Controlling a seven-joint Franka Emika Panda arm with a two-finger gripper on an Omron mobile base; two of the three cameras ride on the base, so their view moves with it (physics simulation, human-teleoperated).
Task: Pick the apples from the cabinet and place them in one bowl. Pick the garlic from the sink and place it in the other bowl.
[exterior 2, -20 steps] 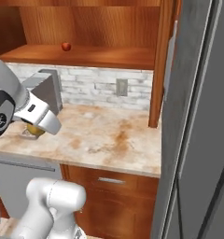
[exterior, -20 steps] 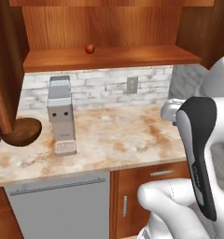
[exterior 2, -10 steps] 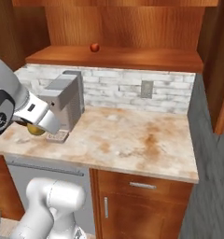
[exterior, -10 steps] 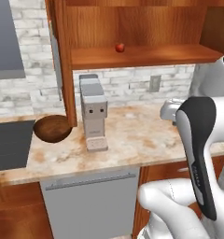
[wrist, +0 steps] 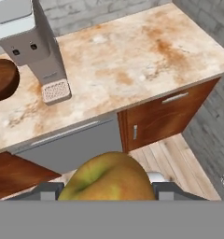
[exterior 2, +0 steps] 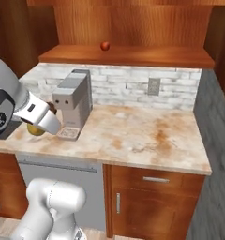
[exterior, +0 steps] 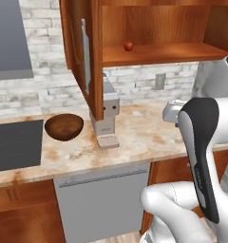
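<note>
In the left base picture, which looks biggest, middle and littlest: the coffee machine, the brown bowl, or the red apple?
1. Coffee machine, though the cabinet door hides part of it.
2. Brown bowl, a little smaller.
3. Red apple, tiny, and farther back on the shelf, so nearness exaggerates the gap.

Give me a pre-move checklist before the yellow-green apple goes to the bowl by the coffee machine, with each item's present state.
1. Yellow-green apple sits between the gripper fingers: ok.
2. Grip firm enough for carrying: cannot tell.
3. Reddish-brown bowl upright on the counter, left of the coffee machine: ok.
4. Bowl holds nothing yet: ok, its inside looks bare.
5. Open cabinet door hangs near the path to the bowl: not ok, steer round it.
6. Red apple waits on the cabinet shelf: ok.
</note>
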